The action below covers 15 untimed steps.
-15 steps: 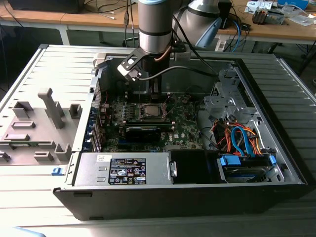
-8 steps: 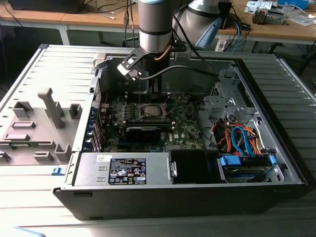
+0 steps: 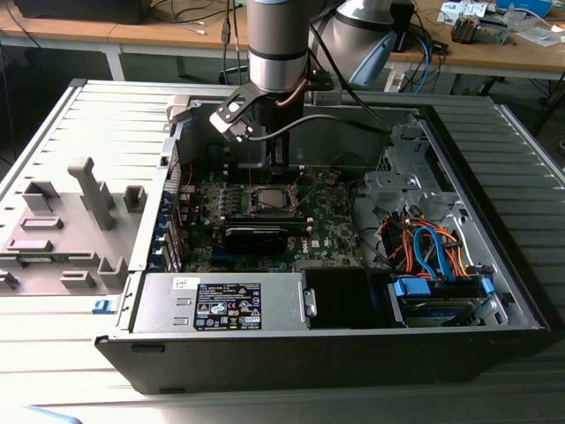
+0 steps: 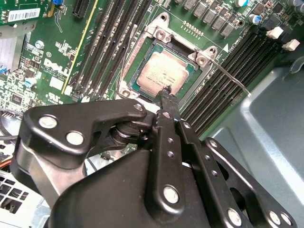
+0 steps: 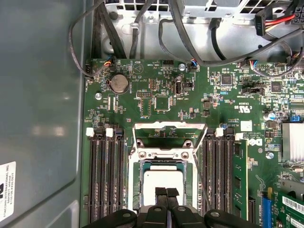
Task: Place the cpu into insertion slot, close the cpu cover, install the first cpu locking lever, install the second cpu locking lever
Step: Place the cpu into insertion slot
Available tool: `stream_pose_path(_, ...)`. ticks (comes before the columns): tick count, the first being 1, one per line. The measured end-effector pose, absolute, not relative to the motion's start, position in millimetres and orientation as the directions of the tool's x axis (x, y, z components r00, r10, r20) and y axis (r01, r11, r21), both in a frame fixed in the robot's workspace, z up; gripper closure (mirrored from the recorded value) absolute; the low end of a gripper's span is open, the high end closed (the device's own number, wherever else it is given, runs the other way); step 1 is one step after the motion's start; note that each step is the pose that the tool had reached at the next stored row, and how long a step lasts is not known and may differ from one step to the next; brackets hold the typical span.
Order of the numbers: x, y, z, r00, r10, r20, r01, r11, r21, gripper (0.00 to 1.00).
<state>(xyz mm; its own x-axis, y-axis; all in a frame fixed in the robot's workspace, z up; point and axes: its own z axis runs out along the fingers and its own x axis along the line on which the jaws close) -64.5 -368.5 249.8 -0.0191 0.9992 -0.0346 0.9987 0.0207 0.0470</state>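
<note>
The cpu (image 5: pixel 163 183) lies flat in the insertion slot (image 5: pixel 187 178) on the green motherboard, its silvery top facing up (image 4: pixel 164 73). My gripper (image 5: pixel 166 194) hovers just over the chip's near edge, its two black fingertips (image 4: pixel 166 92) pressed together with nothing between them. The cpu cover (image 5: pixel 166 126) is swung back open on the far side of the socket, so green board shows through its window. A thin metal locking lever (image 4: pixel 232 80) sticks out free beside the socket. In the exterior view the gripper (image 3: pixel 269 175) hangs over the cpu (image 3: pixel 269 200) inside the open computer case.
Long black memory slots (image 5: pixel 107 175) flank the socket on both sides. Black cables (image 5: pixel 190 42) run along the case wall behind the board. A power supply (image 3: pixel 225 302) and a drive bay with blue and orange cables (image 3: pixel 433 256) fill the case's front.
</note>
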Motion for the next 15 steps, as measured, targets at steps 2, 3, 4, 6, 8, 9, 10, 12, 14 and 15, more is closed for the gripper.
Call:
stream_pose_path(2, -64.5, -368.5, 250.2, -0.019, 0.999, -0.035, 0.999, 0.021, 0.047, 0.89)
stream_pose_path(3, -64.5, -368.5, 250.5, -0.019, 0.999, -0.034, 0.999, 0.021, 0.047, 0.89)
stream_pose_path(4, -64.5, -368.5, 250.7, -0.019, 0.999, -0.035, 0.999, 0.021, 0.047, 0.89)
stream_pose_path(6, -64.5, -368.5, 250.8, -0.019, 0.999, -0.035, 0.999, 0.021, 0.047, 0.89)
stream_pose_path(8, -64.5, -368.5, 251.2, -0.019, 0.999, -0.034, 0.999, 0.021, 0.047, 0.89)
stream_pose_path(9, -64.5, -368.5, 251.5, -0.019, 0.999, -0.035, 0.999, 0.021, 0.047, 0.89)
stream_pose_path(10, -64.5, -368.5, 251.8, -0.019, 0.999, -0.035, 0.999, 0.021, 0.047, 0.89)
stream_pose_path(12, -64.5, -368.5, 252.3, -0.019, 0.999, -0.034, 0.999, 0.021, 0.047, 0.89)
stream_pose_path(14, -64.5, -368.5, 252.6, -0.019, 0.999, -0.035, 0.999, 0.021, 0.047, 0.89)
stream_pose_path(15, -64.5, -368.5, 252.7, -0.019, 0.999, -0.035, 0.999, 0.021, 0.047, 0.89)
